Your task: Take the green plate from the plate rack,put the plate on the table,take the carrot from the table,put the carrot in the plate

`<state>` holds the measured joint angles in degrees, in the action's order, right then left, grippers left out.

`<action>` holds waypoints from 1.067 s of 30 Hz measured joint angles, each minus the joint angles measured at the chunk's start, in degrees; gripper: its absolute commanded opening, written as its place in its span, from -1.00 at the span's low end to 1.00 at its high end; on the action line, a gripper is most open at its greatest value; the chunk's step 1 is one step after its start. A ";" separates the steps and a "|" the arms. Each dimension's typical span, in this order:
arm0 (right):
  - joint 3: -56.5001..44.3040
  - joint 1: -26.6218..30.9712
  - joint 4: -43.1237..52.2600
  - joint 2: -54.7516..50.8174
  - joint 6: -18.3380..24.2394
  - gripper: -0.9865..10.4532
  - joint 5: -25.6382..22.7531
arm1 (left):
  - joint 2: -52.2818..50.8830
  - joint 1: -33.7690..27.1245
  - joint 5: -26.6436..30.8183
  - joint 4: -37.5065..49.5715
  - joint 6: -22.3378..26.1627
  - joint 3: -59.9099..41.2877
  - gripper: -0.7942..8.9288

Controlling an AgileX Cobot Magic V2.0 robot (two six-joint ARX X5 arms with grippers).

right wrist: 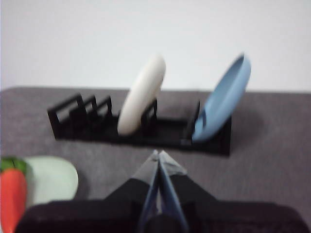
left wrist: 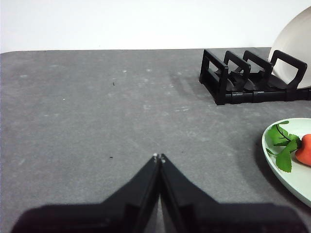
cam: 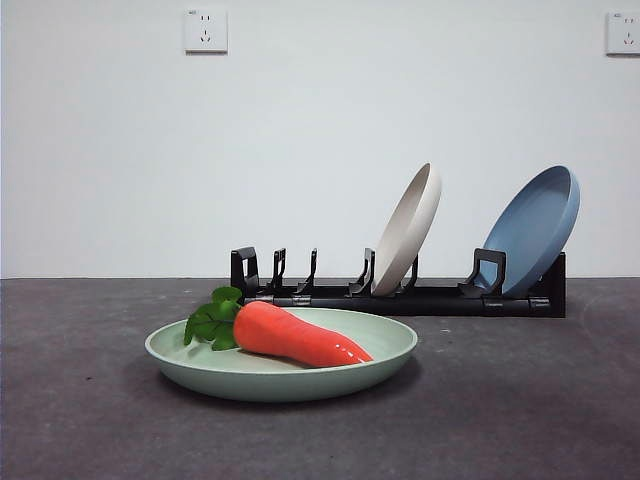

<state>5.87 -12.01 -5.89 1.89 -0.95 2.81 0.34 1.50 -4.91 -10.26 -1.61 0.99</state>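
Note:
The green plate (cam: 383, 350) lies flat on the table (cam: 80, 420) in front of the plate rack (cam: 440, 298). The carrot (cam: 300, 338) lies in the plate, its green leaves toward the left. The plate also shows in the left wrist view (left wrist: 297, 177) with the carrot (left wrist: 305, 149), and in the blurred right wrist view (right wrist: 53, 177) with the carrot (right wrist: 13, 196). My left gripper (left wrist: 159, 157) is shut and empty above bare table, apart from the plate. My right gripper (right wrist: 158, 153) is shut and empty, facing the rack (right wrist: 146, 131). Neither arm shows in the front view.
A cream plate (cam: 408, 228) and a blue plate (cam: 535, 228) stand tilted in the rack's right slots. The rack's left slots (left wrist: 228, 77) hold nothing. A white wall with two sockets stands behind the table.

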 measured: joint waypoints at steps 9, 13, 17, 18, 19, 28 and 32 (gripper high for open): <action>-3.93 0.74 -0.83 -1.62 -0.39 -0.83 -0.02 | 0.02 0.00 0.00 0.00 0.00 0.00 -0.84; -4.24 0.74 -4.37 -1.64 -0.44 -0.83 -0.02 | 0.00 0.00 0.00 0.00 0.00 0.00 -0.84; -4.26 0.74 -5.70 -1.64 -0.87 -0.83 -0.04 | 0.00 0.00 0.02 0.00 0.00 0.00 -0.84; -4.26 0.74 -5.68 -1.64 -0.94 -0.83 -0.04 | 0.00 0.00 0.02 0.00 0.00 0.00 -0.84; -4.26 0.74 -5.70 -1.64 -1.01 -0.83 -0.04 | 0.00 0.00 0.00 0.00 0.00 0.00 -0.84; -4.26 0.74 -5.70 -1.57 -1.03 -0.83 -0.04 | 0.00 0.00 0.02 0.00 0.00 0.00 -0.84; -4.26 0.74 -5.70 -1.57 -1.03 -0.83 -0.04 | 0.00 0.00 0.02 0.00 0.00 0.00 -0.84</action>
<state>1.61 -11.27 -11.60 0.32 -1.98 2.76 0.34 1.50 -4.89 -10.26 -1.61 0.99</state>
